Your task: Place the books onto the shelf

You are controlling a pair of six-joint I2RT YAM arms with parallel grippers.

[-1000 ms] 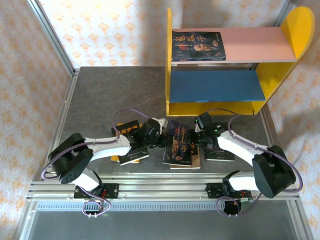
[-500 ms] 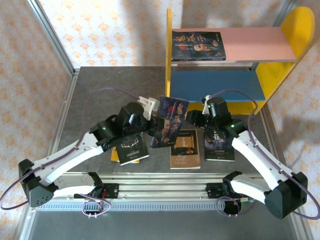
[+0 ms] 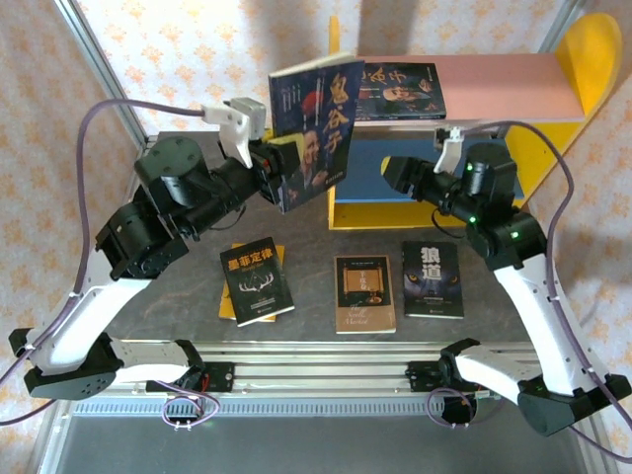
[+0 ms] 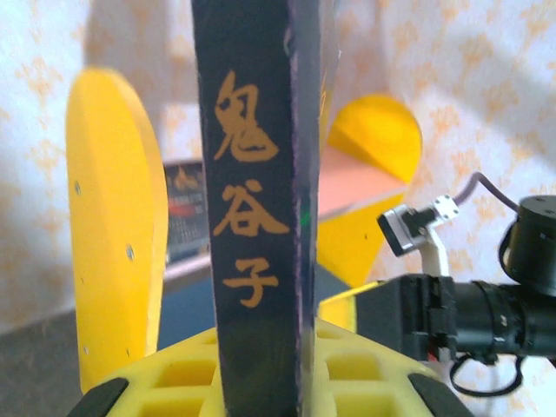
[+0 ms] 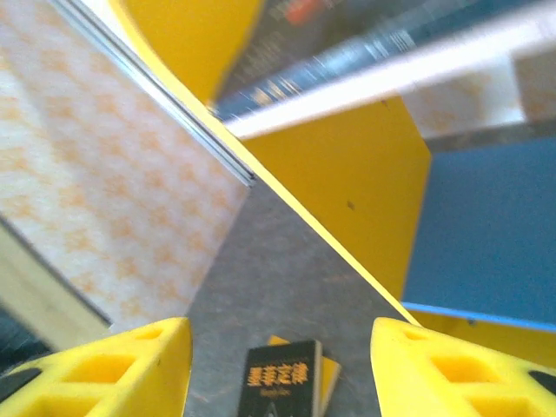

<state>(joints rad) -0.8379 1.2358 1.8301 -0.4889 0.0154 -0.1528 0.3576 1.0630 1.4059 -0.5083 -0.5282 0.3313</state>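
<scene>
Left fingers [image 4: 165, 380] are pinching the dark portrait book [image 3: 314, 133] at its lower edge and holding it upright in the air. In the top view it's overlapping the left side panel of the shelf [image 3: 585, 49]. The left gripper [image 3: 279, 170] is sitting well above the table [image 3: 188, 202].

The right gripper [image 3: 392, 170] is hanging in front of the blue board [image 5: 486, 234], with its fingers [image 5: 122, 369] spread and nothing between them.

A second portrait book [image 3: 403, 91] is lying flat at the left end of the pink board [image 3: 504, 87].

The rest are lying flat in a row near the table's front edge:
- black book [image 3: 255, 279], sitting on the yellow book [image 3: 228, 308]
- brown book [image 3: 363, 293], to its right
- wolf book [image 3: 432, 280], rightmost
</scene>
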